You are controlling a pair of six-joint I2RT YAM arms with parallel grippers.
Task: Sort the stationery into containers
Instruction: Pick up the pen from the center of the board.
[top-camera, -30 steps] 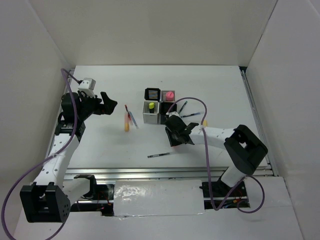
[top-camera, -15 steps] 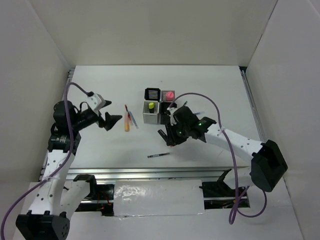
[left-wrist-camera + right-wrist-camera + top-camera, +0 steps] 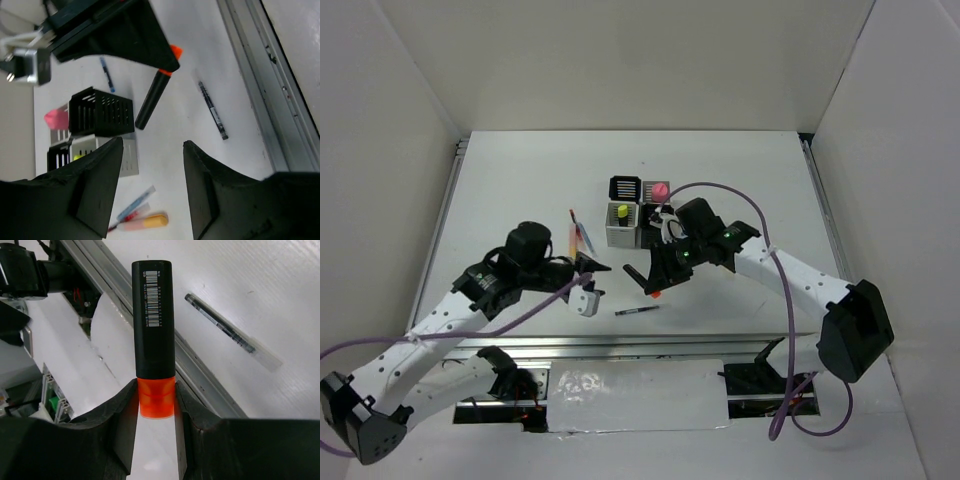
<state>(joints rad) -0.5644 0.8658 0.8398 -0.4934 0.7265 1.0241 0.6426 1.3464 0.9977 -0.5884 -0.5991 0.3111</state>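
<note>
Last sec L arm swung in from far left, L jaws narrowing but apart & empty over the counter (image 3: 520, 180), while R jaws grip the orange highlighter (image 3: 152, 320) just by the containers (image 3: 620, 238), so handover to L's prob next.

The right claw (image 3: 651, 280), a black-and-orange highlighter (image 3: 152, 100) jutting from it, hangs just in front of the cups (image 3: 624, 188) and blocks the near approach, with the left claw (image 3: 598, 264) close beside it. Bare worktop (image 3: 510, 190) lies wide to the left and behind the cups. Loose stationery (image 3: 576, 240) clutters the strip just left of them.
</note>
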